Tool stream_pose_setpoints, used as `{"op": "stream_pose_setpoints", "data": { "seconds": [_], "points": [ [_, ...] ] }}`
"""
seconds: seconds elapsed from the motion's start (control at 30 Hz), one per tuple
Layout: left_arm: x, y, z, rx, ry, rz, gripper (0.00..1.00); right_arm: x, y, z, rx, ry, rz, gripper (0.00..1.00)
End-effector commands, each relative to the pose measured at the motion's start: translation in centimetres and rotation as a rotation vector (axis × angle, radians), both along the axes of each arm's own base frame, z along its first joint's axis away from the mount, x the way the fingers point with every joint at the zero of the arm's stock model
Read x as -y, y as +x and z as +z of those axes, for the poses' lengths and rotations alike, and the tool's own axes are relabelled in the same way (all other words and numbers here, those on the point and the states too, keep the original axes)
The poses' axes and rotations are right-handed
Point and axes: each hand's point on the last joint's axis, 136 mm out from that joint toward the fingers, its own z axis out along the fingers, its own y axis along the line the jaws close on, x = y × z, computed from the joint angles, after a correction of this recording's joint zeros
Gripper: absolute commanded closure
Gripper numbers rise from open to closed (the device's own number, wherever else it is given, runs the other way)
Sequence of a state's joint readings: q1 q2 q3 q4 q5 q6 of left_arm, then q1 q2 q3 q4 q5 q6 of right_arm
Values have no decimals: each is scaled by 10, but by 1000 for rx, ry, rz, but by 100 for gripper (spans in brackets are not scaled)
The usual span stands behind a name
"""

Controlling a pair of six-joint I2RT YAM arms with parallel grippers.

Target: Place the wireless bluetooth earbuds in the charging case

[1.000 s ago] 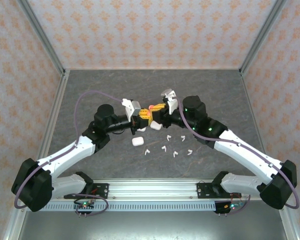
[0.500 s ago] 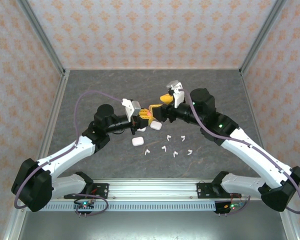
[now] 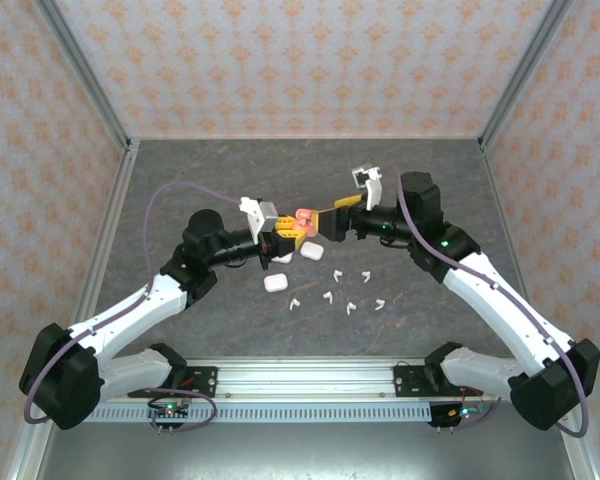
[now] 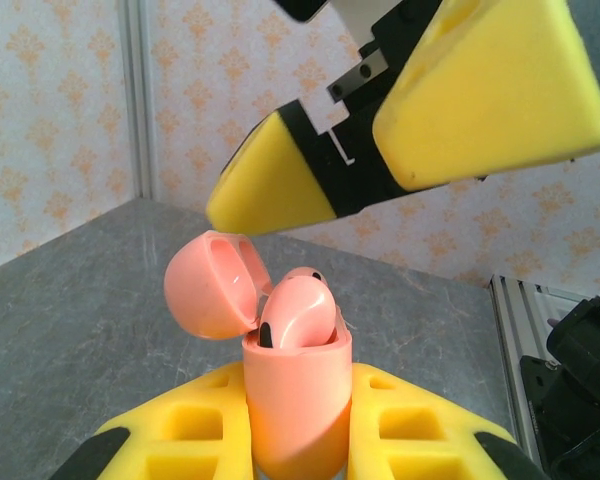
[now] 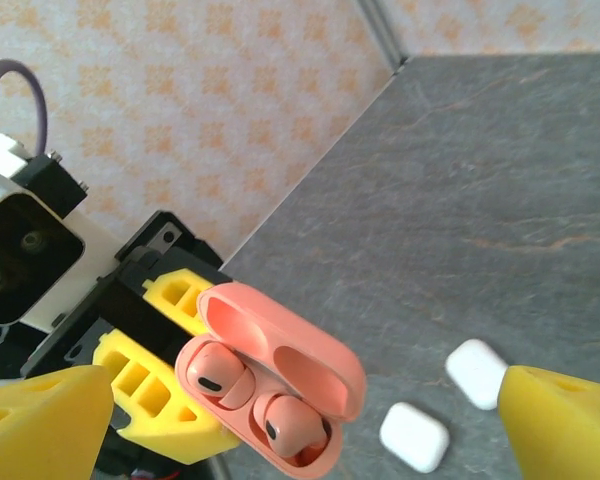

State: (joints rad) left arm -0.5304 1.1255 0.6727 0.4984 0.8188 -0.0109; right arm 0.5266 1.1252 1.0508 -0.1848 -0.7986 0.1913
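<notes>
Table (image 3: 180, 190) first: a grey stone-look top, with both arms meeting over its middle. There the left gripper (image 3: 286, 233) is clamped tight on the pink case (image 4: 298, 400), holding it upright above the surface with its lid (image 4: 208, 285) swung back. Just beside that case the right gripper (image 3: 332, 214) stands spread wide, touching nothing. Below them 2 white cases (image 3: 313, 251) lie on the table, and there may be a 3rd under the left gripper, too hidden to be sure. Both pink earbuds (image 5: 215, 378) sit in the pink case's wells, so that pair looks done apart from shutting the lid. On the side of the white cases nearer the arm bases, 6 white earbuds (image 3: 329, 296) lie loose in a scatter, none seated. By my judgement, most of the job remains.
</notes>
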Motion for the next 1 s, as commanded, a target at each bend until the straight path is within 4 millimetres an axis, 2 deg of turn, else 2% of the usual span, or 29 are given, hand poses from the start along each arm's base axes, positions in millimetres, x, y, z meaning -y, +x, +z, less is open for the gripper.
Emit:
{"op": "stream_pose_setpoints", "data": {
  "seconds": [0.0, 0.2, 0.47, 0.97],
  "points": [
    [3, -9, 20, 61, -40, -39, 100, -12, -8, 10, -6, 71, 91, 1],
    [2, -8, 18, 58, -35, -34, 100, -20, -11, 13, -13, 108, 154, 0],
    [3, -7, 17, 56, -33, -28, 100, -25, -22, 16, -17, 121, 216, 8],
    [2, -5, 13, 47, -15, -12, 100, -22, -28, 16, 5, 94, 233, 23]
  ]
}}
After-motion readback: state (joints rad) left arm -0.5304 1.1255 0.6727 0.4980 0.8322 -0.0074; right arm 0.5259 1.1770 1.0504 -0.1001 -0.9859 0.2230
